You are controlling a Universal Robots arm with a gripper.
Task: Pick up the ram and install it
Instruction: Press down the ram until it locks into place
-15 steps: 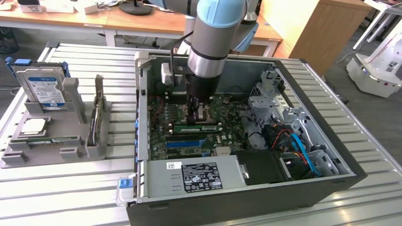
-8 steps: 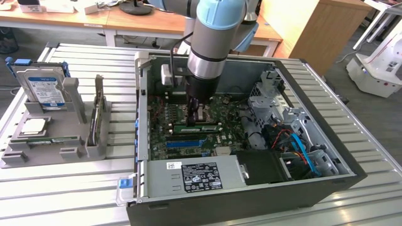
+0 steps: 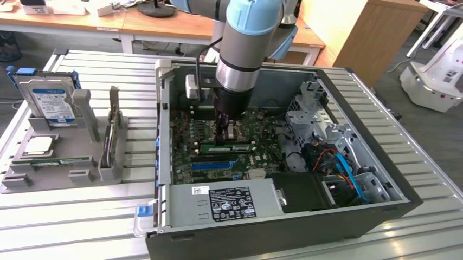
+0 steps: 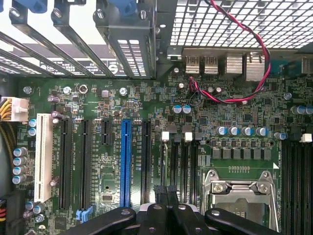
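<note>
The ram [image 3: 225,146] shows in the exterior view as a long green strip that seems to stand on edge among the motherboard's slots, just under the fingers. Whether it is seated there, or whether the fingers touch it, cannot be told. The gripper [image 3: 223,123] [image 4: 166,190] has its dark fingers pressed together with nothing visible between the tips. In the wrist view the tips hang over the narrow black memory slots [image 4: 178,161], between the long blue slot [image 4: 125,164] and the metal processor socket [image 4: 239,193].

The motherboard [image 4: 244,117] lies flat in an open computer case [image 3: 376,216]. The case rests on its side on a slatted metal counter [image 3: 65,227]. A power supply [image 3: 224,203] sits at the case's near end.

Well apart, at the exterior view's left, a grey holder [image 3: 87,173] stands on the counter. It carries a hard drive [image 3: 49,105] upright and an upright card [image 3: 112,130]. Small green boards [image 3: 51,161] lie along its front.
</note>
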